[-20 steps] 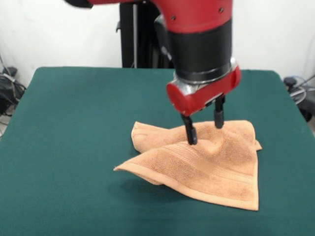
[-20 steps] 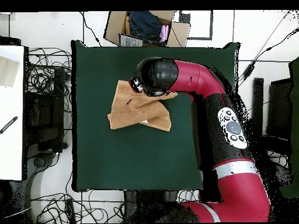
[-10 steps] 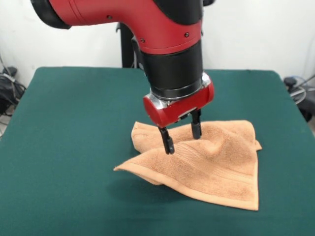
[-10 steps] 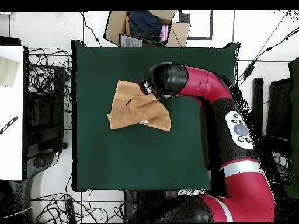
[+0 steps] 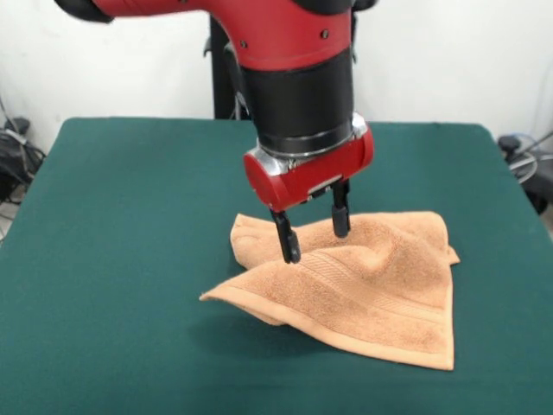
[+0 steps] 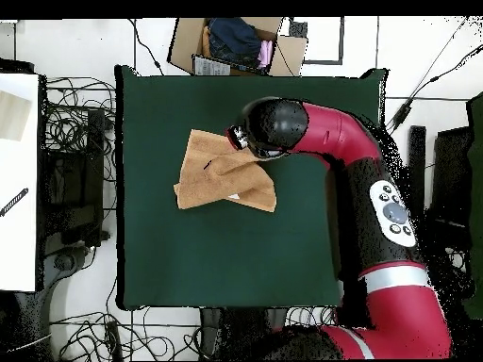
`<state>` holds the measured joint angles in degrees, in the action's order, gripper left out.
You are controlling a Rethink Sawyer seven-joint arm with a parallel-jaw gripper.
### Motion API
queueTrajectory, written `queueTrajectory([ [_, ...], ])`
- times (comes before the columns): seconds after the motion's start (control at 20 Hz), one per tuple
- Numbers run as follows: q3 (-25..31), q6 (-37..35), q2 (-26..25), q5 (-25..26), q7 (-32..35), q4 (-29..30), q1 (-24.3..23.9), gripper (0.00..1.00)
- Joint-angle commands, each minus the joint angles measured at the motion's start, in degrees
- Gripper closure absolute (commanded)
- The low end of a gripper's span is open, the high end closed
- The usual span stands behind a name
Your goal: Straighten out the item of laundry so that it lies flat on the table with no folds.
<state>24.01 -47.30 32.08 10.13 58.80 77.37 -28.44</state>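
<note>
Shifted toward the left of the front view since a second ago and raised a touch in the last half second, the red and black arm now holds its gripper (image 5: 313,233) over the upper-left part of the towel (image 5: 354,285), while the towel itself lies just as it did. In the front view the two dark fingers (image 5: 288,245) stand spread apart with nothing between them, their tips well above the cloth; they are not touching it. The orange-tan towel sits right of centre on the green desk (image 5: 112,259), still rumpled: a ridge runs across its upper half, the left corner is doubled under, and the lower-left edge lifts clear of the desk, throwing a shadow. In the overhead view the towel (image 6: 212,184) lies in the upper-left quarter of the desk (image 6: 226,255), well inside its edges, with the arm's wrist covering the cloth's upper-right corner so the fingers cannot be seen there; a small white tag (image 6: 233,197) shows near the lower edge. Judged from this, the flattening is far from done. The risk from here is a pinch that catches two layers of the fold at once, which would drag the whole towel across the desk or deepen the crease; closing too high would likely catch only loops of pile and slip off.
</note>
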Motion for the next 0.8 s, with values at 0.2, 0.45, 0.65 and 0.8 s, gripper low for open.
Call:
queueTrajectory([
  [0.2, -1.95, -3.71, 1.93, -0.55, 7.99, -0.06, -0.04, 0.00],
  [0.45, -1.50, -4.18, 0.55, -0.39, 6.53, -1.72, -0.85, 0.00],
  [0.65, -1.04, -3.88, -0.75, -0.10, 5.20, -2.70, -1.56, 0.00],
  [0.8, -0.80, -3.60, -1.70, 0.14, 4.59, -3.63, -1.81, 0.00],
])
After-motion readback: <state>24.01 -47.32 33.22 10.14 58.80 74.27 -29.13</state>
